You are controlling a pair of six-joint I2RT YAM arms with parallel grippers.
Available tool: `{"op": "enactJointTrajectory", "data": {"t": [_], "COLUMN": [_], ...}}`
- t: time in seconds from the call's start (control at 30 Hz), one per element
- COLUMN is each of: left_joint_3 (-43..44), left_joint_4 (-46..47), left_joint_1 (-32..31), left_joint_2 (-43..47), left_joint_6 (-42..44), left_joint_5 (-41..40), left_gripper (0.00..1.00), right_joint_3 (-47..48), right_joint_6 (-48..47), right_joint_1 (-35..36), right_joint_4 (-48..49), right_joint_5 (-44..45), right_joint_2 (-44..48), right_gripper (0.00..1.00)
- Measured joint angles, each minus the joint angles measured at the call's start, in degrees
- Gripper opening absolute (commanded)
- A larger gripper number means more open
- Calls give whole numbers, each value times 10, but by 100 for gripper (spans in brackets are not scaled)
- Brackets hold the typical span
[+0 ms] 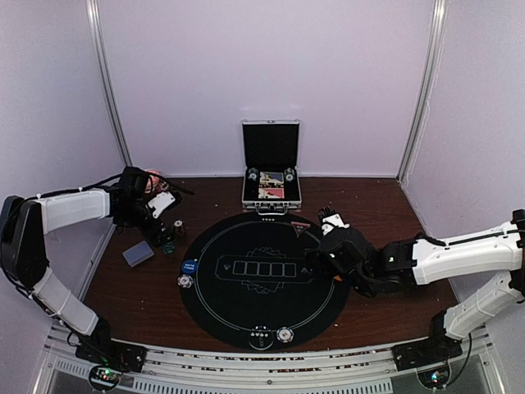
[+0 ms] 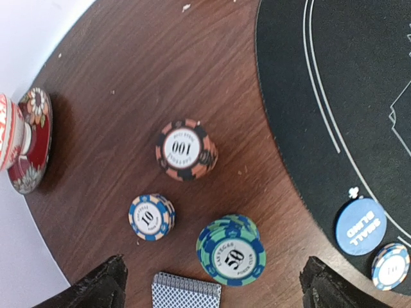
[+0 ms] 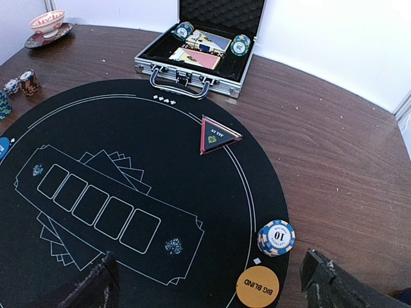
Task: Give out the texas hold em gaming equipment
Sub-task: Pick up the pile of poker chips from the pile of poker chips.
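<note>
Left gripper, right gripper: both hanging wide open, empty. Small blind lying at mat's 9 o'clock, big blind at 3. Chips, cards waiting undealt off-mat at 10, more in case at 12.

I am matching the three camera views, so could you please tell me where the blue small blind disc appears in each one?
Top external: the blue small blind disc lies at the left edge of the round black mat.
Left wrist: lower right, on the mat's rim, beside a striped chip.
Right wrist: only a sliver at the left border, on the mat.
Shared landmark: the mat.
</note>
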State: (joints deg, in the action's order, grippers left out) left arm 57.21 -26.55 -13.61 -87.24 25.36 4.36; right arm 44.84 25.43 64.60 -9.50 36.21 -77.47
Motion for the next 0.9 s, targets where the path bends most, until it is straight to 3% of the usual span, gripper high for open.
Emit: {"op": "enactJointTrajectory", "data": {"t": [0.3, 0.9], "left_joint_3": [-9, -10], "left_joint_4": [4, 17], "left_joint_1": [33, 35], "left_joint_2": [0, -58], "left_joint_6": [11, 22], "left_joint_5": [20, 54], "left_gripper": [92, 86], "right_joint_3": [-6, -8], "right_joint_6": [0, 0], "right_joint_1": [0, 0], "right_joint_4": [4, 8], "right_joint_5": [0, 1], "right_joint_2": [5, 7], "right_gripper": [100, 100]}}
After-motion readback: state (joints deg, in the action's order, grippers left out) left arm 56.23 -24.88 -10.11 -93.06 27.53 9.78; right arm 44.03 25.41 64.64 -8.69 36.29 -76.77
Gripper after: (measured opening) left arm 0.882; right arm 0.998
